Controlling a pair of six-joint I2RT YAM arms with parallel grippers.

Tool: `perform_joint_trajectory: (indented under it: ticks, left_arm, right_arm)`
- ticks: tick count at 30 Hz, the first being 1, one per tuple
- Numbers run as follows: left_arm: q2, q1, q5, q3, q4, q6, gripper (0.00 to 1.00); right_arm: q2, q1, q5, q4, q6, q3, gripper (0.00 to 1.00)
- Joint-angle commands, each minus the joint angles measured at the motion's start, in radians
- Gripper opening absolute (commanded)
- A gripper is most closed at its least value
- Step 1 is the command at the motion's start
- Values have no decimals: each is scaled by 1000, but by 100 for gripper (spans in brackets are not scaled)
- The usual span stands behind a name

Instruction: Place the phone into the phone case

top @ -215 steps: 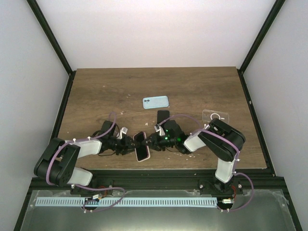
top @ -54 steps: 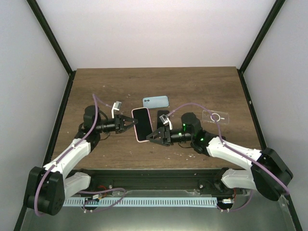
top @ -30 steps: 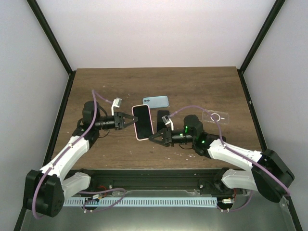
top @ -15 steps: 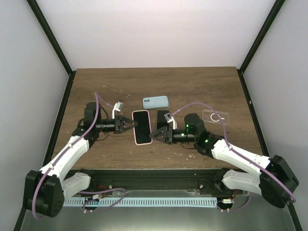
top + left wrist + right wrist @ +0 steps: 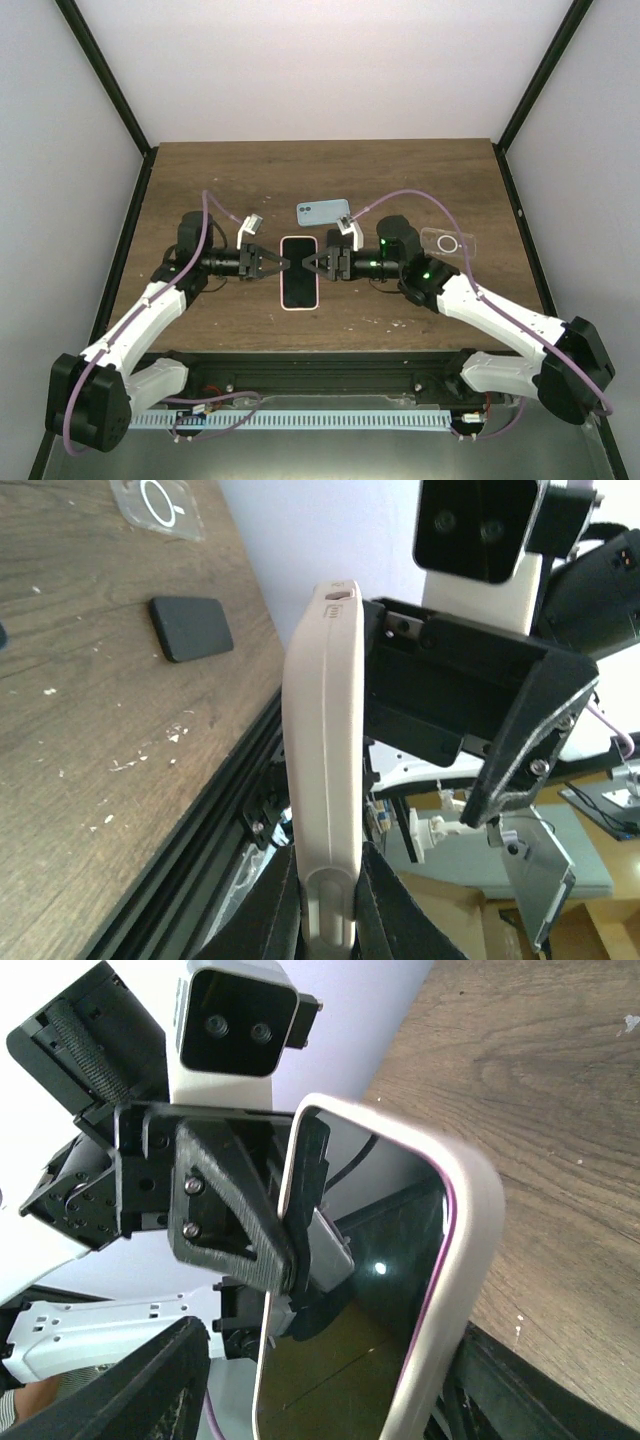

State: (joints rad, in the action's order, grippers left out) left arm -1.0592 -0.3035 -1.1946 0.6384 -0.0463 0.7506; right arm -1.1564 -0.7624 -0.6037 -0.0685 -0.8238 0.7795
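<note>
From above, the phone (image 5: 298,270) shows screen-up over the near middle of the worktop (image 5: 300,170). It is ringed by a pale phone case (image 5: 298,308) and looks already seated in it. The left gripper (image 5: 278,265) and right gripper (image 5: 314,264) meet it at opposite long edges. A light blue slab (image 5: 322,211) lies just behind, and a clear case (image 5: 447,243) lies towards the right edge.

In the left wrist view the case is edge-on, pinched between the left gripper's fingers (image 5: 385,920). The right gripper faces it with one finger standing clear of the phone. A dark slab (image 5: 190,628), not the blue one, rests on the wood.

In the right wrist view the dark screen lies between that gripper's own fingers (image 5: 150,1380), which are spread and touch nothing I can see.

Only one edge is clamped, so the hold is weak. If the right fingers close off-square, they could twist the phone out of the left pinch and drop it. They could also lever a corner out of the case. Whether every corner is seated I cannot tell.
</note>
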Motion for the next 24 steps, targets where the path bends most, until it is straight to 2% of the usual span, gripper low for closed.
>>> perform_joint_trajectory:
  ticks: [1, 4, 7, 10, 14, 15, 20, 24]
  left_arm:
    - [19, -28, -63, 35, 21, -26, 0]
    - [19, -34, -31, 36, -14, -50, 0]
    - [3, -35, 77, 77, -184, -161, 0]
    - [-32, -37, 92, 98, -251, -197, 0]
    - [-25, -37, 112, 113, -285, -214, 0]
    - [-17, -36, 123, 117, -292, -215, 3]
    - [26, -28, 217, 134, -342, -207, 27]
    - [53, -10, 451, 195, -511, -265, 50]
  right_arm:
    - [-23, 1, 7, 4, 23, 46, 62]
    - [-19, 2, 37, -9, 22, 39, 45]
    - [-18, 6, 115, -10, 24, 22, 22]
    - [-26, 11, 82, -86, -6, -7, 10]
    - [-52, 11, 27, -125, -33, -22, 7]
    - [-57, 11, 26, -125, -34, -26, 7]
    - [-65, 11, 24, -184, -66, -74, 7]
    - [-113, 11, 16, -255, -94, -109, 6]
